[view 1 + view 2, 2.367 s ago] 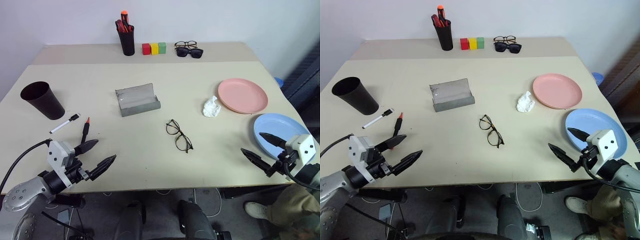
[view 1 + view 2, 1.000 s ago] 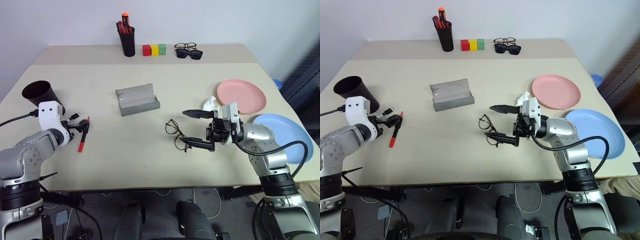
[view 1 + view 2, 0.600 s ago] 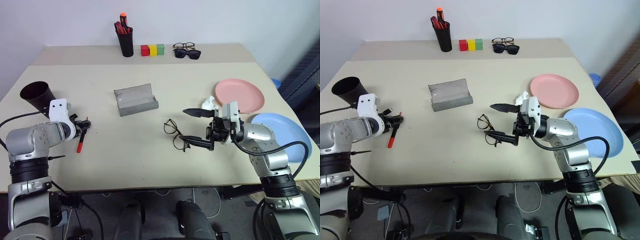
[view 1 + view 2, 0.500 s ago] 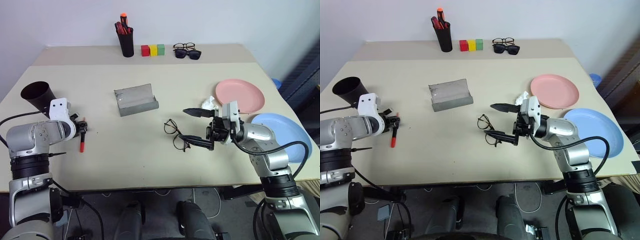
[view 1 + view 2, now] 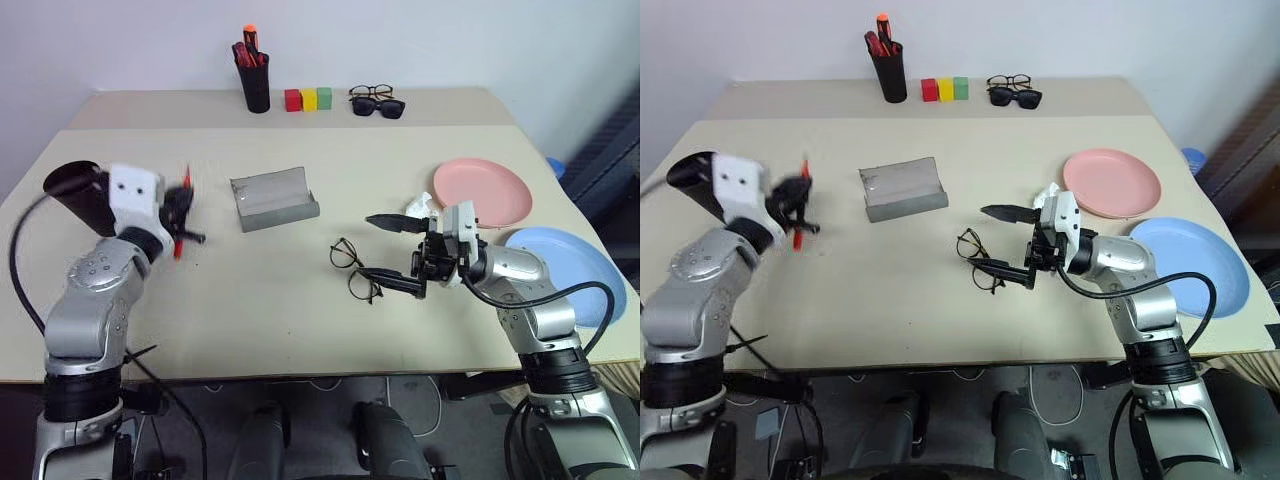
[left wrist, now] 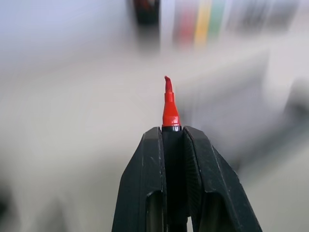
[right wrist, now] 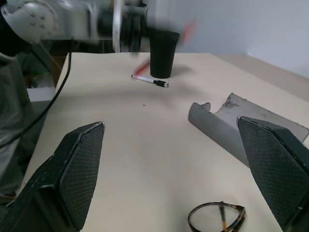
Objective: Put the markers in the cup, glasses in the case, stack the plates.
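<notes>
My left gripper is shut on the black marker, whose red tip juts past the fingers. It hangs above the table just right of the black cup, which the wrist partly hides. The white marker lies on the table beside the cup. My right gripper is open and level, its fingers just right of the wire-framed glasses. The grey case lies open behind them. The pink plate and the blue plate sit side by side at the right.
A crumpled white tissue lies next to the pink plate. Along the back edge stand a black pen holder with markers, three coloured blocks and two other pairs of glasses.
My left gripper closed on the red-tipped marker, lifted it off the table and turned it upward, beside the cup. The right arm moved over to the glasses, which kept still.
</notes>
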